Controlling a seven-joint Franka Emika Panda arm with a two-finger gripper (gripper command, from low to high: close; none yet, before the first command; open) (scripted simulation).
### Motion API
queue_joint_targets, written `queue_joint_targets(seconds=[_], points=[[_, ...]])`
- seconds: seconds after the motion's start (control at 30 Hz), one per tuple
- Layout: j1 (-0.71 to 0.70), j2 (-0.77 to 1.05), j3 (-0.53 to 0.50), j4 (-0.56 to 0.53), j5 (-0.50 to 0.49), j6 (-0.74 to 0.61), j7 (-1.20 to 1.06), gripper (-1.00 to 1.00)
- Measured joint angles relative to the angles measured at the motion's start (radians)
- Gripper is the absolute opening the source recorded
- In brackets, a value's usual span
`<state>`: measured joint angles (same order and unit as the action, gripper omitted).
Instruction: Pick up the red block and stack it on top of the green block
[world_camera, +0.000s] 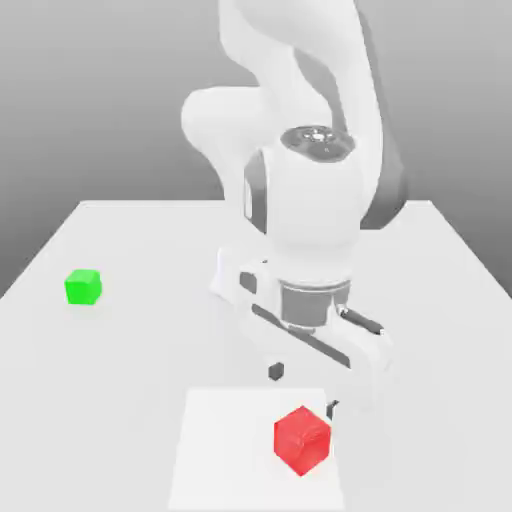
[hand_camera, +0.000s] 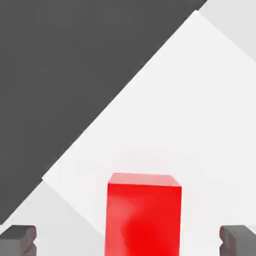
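My claw: my gripper (world_camera: 304, 388) hangs over the near part of the table, pointing down, jaws spread wide and holding nothing.
My fingertips: in the exterior view one dark tip (world_camera: 276, 371) shows toward that view's left and the other sits just above the red block; in the hand view the two dark pads (hand_camera: 18, 240) stand far apart at either side.
Red block: the red block (world_camera: 302, 439) rests on a paler square patch (world_camera: 215, 450) of the table, close to the near edge, just below my claw. In the hand view the red block (hand_camera: 144, 214) sits between my two pads, with a clear gap on each side, touching neither.
Green block: the green block (world_camera: 83, 287) stands alone on the table toward the exterior view's left, well apart from the red block and from my claw.
Table: the white table (world_camera: 440, 260) carries both blocks.
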<state>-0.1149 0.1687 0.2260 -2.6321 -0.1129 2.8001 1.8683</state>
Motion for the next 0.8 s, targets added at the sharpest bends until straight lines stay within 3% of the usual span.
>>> queue_joint_targets(seconds=[0.1, 0.13, 0.37, 0.57, 0.8], points=[[0.045, 0.109, -0.059, 0.015, -0.067, 0.088, 0.055, 0.0], [0.058, 0.135, -0.075, 0.019, -0.081, 0.109, 0.066, -1.0], [0.059, 0.136, -0.076, 0.02, -0.082, 0.112, 0.068, -1.0], [0.018, -0.054, -0.025, -0.014, 0.042, -0.041, -0.035, -1.0], [-0.309, -0.176, -0.196, -0.086, -0.037, -0.082, -0.251, -1.0]])
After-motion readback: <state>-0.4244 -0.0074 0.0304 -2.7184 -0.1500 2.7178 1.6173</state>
